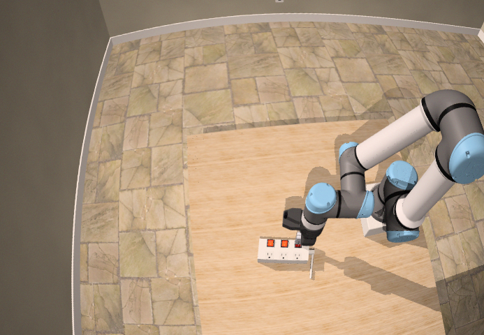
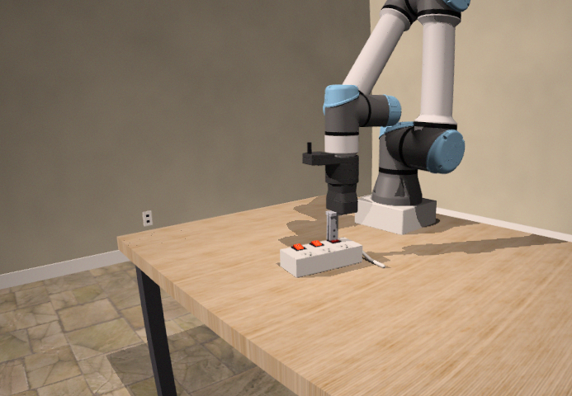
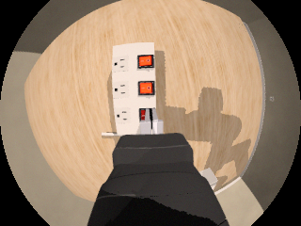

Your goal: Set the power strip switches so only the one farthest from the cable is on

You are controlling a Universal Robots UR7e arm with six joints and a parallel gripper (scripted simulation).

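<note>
In the wrist view the dark gripper body fills the lower middle of the frame and hides the near end of the white rectangular power strip [image 3: 134, 88], so the cable end there is mostly covered. The gripper [image 3: 150, 127] has its jaws fully closed with nothing between them, and their tips stand at the nearest red switch [image 3: 146, 113], which looks darker than the others; contact I cannot confirm. The middle red switch [image 3: 146, 88] and the farthest red switch [image 3: 146, 60] are bright orange-red.

In the exterior view the strip [image 2: 319, 256] lies flat, sockets up, on the light wooden table [image 2: 413, 317], in the middle of the frame, with the closed gripper [image 2: 332, 227] coming straight down on its right end. The short white cable [image 2: 373, 260] leaves this end toward the right.

In the top view the strip [image 1: 283, 250] is well away from the left table edge, with open wood to the left and below. The arm's white base block [image 1: 369, 231] stands to the right, partly hidden by the joints. The upper part of the arm is cut off in the exterior view.
</note>
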